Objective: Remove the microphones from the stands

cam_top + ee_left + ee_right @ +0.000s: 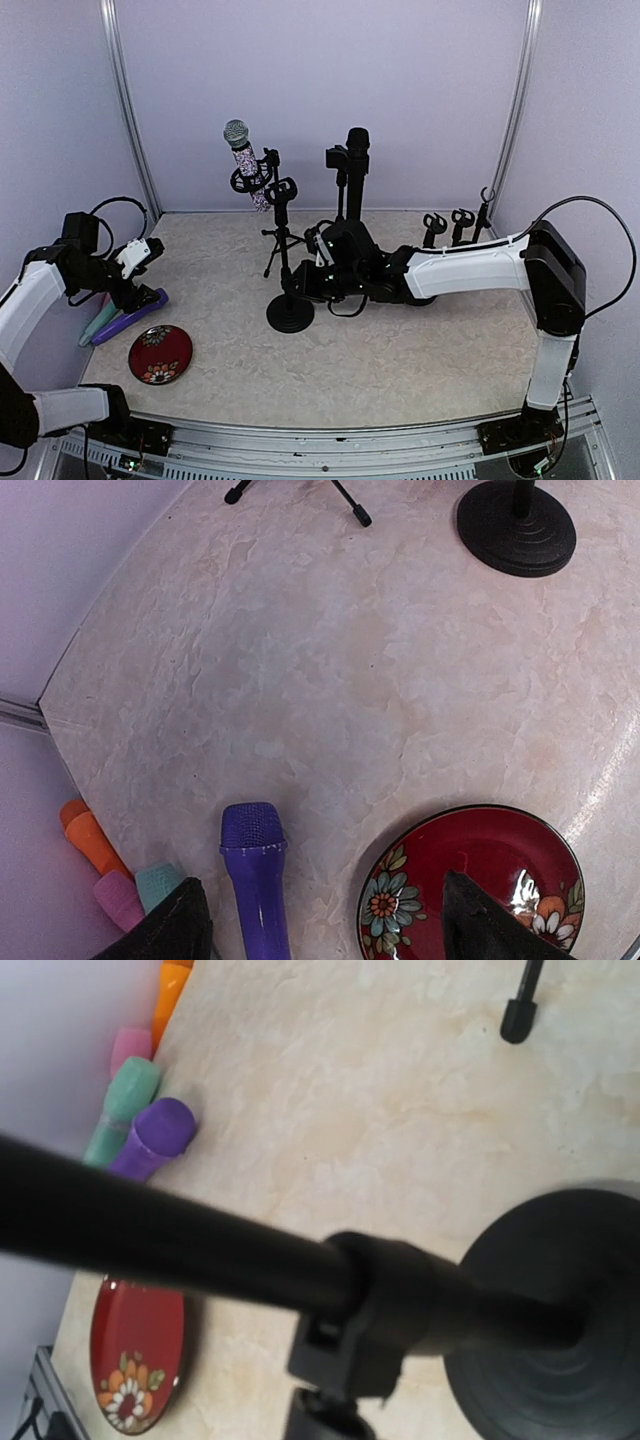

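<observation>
- The microphone (240, 158), silver head and patterned body, sits in a black clip (247, 182) at the back of the table (400, 370). It is high above the surface, with the head up and tilted to the left.
- Two thin poles rise close by its right side. I cannot tell which of them carries the clip.
- The right gripper (303, 277) is low at the pole of the round-base stand (290, 313), above its base.
- In the right wrist view this pole (150, 1230) and its collar cross the frame very near. The fingers do not show there, so I cannot tell if the jaws are pressed on the pole or only beside it.
- The left gripper (140, 292) hangs at the left edge of the table, well apart from the stand. Its fingers (180, 925) stand wide apart and hold nothing.
- Under it lies a purple microphone (255, 880), and just left of that I see orange (85, 835), pink (118, 898) and teal (158, 883) ones.
- A red flowered plate (480, 850) lies near, on the right of the purple microphone.
</observation>
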Action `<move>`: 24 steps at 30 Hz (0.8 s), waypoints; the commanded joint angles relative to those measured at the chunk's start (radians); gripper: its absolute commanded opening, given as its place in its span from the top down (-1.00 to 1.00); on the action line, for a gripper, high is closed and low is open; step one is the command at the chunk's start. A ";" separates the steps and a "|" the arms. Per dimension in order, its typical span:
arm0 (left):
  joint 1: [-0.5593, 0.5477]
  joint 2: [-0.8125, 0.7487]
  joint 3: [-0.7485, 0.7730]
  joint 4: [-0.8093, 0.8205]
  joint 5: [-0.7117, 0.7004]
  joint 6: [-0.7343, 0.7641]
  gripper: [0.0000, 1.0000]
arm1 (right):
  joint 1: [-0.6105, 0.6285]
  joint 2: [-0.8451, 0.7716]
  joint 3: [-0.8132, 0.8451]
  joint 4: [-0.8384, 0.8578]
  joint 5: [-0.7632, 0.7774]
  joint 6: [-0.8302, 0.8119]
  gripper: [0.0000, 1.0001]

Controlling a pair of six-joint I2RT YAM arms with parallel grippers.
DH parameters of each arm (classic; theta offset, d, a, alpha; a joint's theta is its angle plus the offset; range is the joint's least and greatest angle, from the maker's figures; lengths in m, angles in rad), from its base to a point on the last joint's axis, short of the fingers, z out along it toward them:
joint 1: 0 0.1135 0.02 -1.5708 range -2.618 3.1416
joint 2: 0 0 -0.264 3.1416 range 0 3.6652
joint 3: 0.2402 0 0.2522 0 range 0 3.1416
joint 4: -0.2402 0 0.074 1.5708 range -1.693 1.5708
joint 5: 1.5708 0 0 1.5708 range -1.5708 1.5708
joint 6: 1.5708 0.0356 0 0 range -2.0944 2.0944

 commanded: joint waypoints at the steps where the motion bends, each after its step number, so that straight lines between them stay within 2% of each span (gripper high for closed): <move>1: -0.005 -0.012 -0.013 0.007 0.004 -0.011 -0.54 | 0.017 -0.010 0.000 0.021 0.087 -0.035 0.83; 6: -0.006 -0.012 -0.010 0.008 0.004 -0.015 -0.53 | 0.030 0.008 0.047 -0.027 0.131 -0.092 1.00; 13: -0.006 -0.009 -0.016 0.007 0.004 -0.016 -0.53 | 0.055 0.002 0.077 -0.113 0.273 -0.207 1.00; 24: -0.006 -0.006 -0.031 0.007 0.008 -0.015 -0.54 | 0.142 0.085 0.243 -0.296 0.552 -0.446 1.00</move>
